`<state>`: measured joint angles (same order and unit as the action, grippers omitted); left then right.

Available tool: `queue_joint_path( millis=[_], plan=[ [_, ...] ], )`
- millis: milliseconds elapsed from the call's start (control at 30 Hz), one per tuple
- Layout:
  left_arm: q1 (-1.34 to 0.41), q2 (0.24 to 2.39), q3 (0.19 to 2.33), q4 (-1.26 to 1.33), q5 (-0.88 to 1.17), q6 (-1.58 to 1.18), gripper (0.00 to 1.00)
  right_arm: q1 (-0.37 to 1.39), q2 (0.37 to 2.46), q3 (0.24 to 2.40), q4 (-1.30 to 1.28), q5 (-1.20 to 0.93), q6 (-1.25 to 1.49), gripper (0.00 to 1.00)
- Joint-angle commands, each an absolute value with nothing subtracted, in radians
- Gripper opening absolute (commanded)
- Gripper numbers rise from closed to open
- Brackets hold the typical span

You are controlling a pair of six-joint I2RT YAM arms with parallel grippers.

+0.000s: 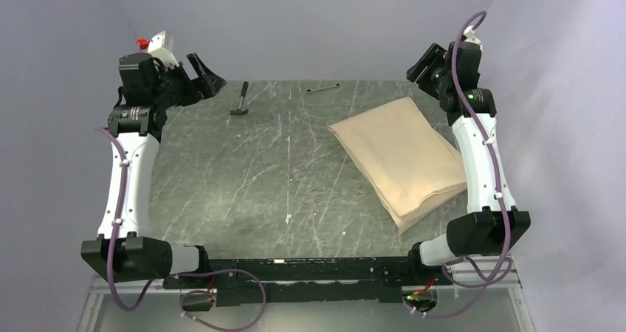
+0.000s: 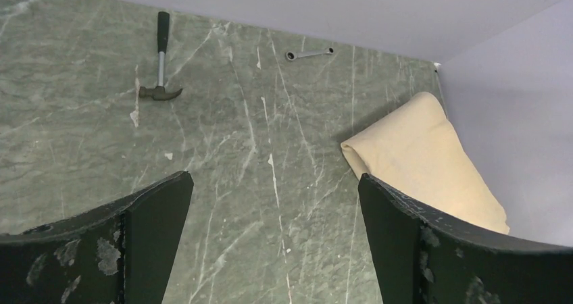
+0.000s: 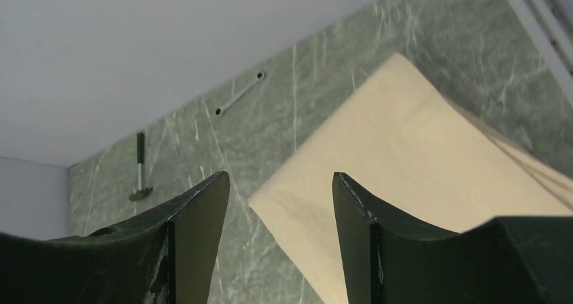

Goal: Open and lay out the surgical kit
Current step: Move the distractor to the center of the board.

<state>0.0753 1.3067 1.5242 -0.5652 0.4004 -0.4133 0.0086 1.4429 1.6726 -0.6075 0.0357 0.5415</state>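
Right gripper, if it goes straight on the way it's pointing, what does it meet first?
Probably the back wall: the open right gripper is high up and points more across the table than down at it, though depth is unclear.

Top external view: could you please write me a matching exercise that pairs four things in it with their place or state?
Things:
1. hammer
2. wrench
3. surgical kit
4. left gripper

Places or states:
A. wrapped shut in tan paper, on the right side of the table
B. wide open, holding nothing
C. near the far edge, left of centre, head toward the arms
D. near the far edge, about mid-width

Pairs: 1-C, 2-D, 3-A, 4-B.
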Motion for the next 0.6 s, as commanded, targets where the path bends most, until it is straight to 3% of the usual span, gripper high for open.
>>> queue_joint_path(
  millis=[0,167,333,467,567],
  plan=[
    [0.077,1.267,1.513,-0.508,0.447,-0.433,0.99,0.006,1.407,1.649,-0.632,0.022,0.591,0.62],
    [0.071,1.299,1.385,-0.364,0.631,-0.449,1.0,-0.02,1.41,1.598,-0.666,0.006,0.605,0.62],
    [0.019,1.4,1.275,-0.223,0.669,-0.53,0.99,-0.033,1.38,1.516,-0.729,-0.021,0.586,0.62],
    [-0.069,1.558,1.358,-0.276,0.551,-0.514,1.0,-0.046,1.341,1.44,-0.795,0.038,0.551,0.63],
    [-0.114,1.727,1.537,-0.381,0.528,-0.493,0.97,-0.064,1.321,1.395,-0.857,0.117,0.531,0.67]
  ],
)
